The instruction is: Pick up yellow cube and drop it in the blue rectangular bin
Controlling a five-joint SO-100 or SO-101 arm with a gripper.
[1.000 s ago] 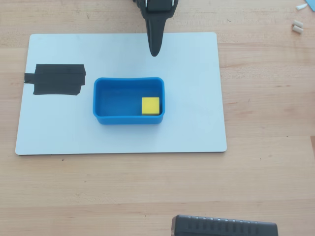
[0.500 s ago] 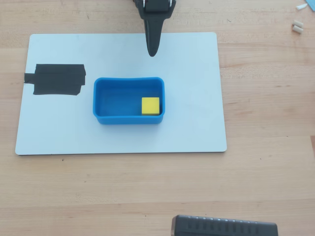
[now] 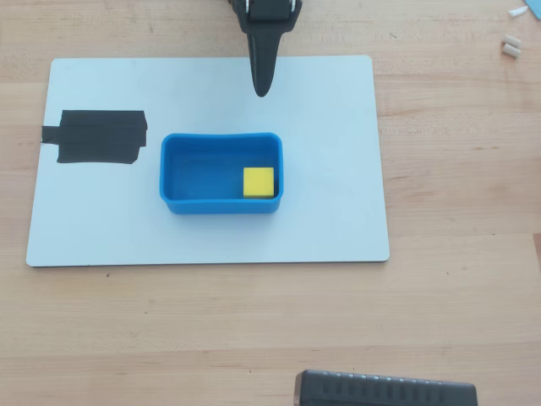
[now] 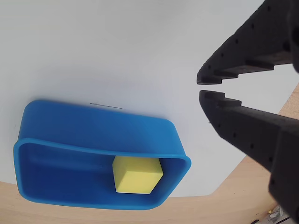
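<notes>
The yellow cube (image 3: pixel 259 182) lies inside the blue rectangular bin (image 3: pixel 186 203), in its right near corner in the overhead view. The bin stands on a white board. In the wrist view the cube (image 4: pixel 137 174) rests on the bin's floor near the rim (image 4: pixel 100 126). My black gripper (image 3: pixel 262 87) hangs above the board beyond the bin's far rim, apart from it. In the wrist view the gripper (image 4: pixel 202 87) is nearly shut, a thin gap between the fingertips, and holds nothing.
The white board (image 3: pixel 338 169) lies on a wooden table. A black tape patch (image 3: pixel 97 137) sits on the board's left part. A black ribbed object (image 3: pixel 385 391) lies at the table's near edge. Small white bits (image 3: pixel 510 46) lie at the far right.
</notes>
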